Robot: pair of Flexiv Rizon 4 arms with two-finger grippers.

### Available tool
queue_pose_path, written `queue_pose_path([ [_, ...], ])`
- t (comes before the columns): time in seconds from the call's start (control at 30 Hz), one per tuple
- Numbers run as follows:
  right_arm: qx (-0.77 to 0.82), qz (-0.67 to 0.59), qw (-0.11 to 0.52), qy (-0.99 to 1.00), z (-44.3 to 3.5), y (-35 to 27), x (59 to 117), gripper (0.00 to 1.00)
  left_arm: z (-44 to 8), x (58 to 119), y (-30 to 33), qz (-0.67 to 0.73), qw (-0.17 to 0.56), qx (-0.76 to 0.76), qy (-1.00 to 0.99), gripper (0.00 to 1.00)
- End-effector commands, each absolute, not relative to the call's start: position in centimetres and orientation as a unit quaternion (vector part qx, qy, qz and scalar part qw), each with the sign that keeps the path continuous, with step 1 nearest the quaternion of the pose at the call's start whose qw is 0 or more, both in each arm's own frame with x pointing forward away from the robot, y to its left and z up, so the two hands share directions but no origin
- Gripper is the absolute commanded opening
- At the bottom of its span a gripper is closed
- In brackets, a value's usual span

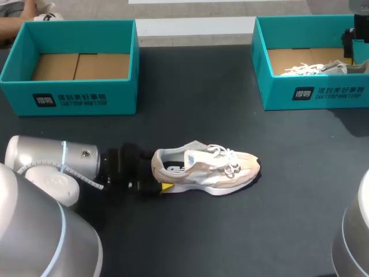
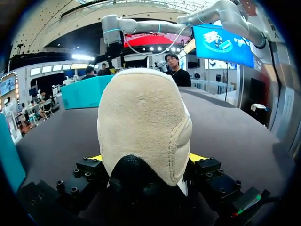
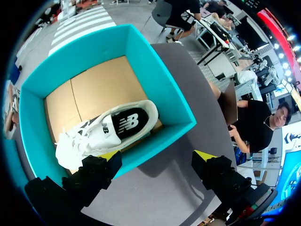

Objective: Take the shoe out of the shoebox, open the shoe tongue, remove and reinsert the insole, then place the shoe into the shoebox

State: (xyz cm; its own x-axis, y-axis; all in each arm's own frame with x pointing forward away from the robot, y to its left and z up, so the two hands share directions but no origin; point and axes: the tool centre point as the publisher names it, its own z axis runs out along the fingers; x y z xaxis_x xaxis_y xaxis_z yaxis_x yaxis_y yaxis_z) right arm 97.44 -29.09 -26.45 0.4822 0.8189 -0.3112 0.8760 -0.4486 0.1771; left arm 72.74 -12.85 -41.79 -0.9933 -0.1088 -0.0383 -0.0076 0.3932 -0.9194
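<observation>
Closest to us, our left gripper is clamped on the heel of the shoe, a yellow tip pressing on either side. From the head view the beige and white shoe lies on the dark bench near the middle, toe pointing away from the left gripper and opening turned up. The tongue lies down under the laces, and the insole looks to be in place.

We judge the shoe is out of its box and the tongue step is in hand, not yet done.

Our right gripper hangs released and holding nothing over the near wall of the right shoebox, which contains a second shoe. That is well apart from the work. The left shoebox has nothing in it.

Next, we think the right gripper must cross to the shoe and lift the tongue toward the toe while the left steadies the heel. The laces may resist.
</observation>
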Motion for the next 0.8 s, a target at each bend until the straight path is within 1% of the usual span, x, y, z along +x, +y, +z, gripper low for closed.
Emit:
queue_pose_path([
  [0.03,0.846,-0.089,0.159,0.500,-26.46,-29.09,97.35,1.00,-42.08,72.13,-13.13,-0.548,0.045,-0.034,0.835,0.00],
  [0.8,0.846,-0.089,0.159,0.500,-26.46,-29.09,97.35,1.00,-42.14,72.44,-13.10,-0.546,0.039,-0.038,0.836,0.00],
])
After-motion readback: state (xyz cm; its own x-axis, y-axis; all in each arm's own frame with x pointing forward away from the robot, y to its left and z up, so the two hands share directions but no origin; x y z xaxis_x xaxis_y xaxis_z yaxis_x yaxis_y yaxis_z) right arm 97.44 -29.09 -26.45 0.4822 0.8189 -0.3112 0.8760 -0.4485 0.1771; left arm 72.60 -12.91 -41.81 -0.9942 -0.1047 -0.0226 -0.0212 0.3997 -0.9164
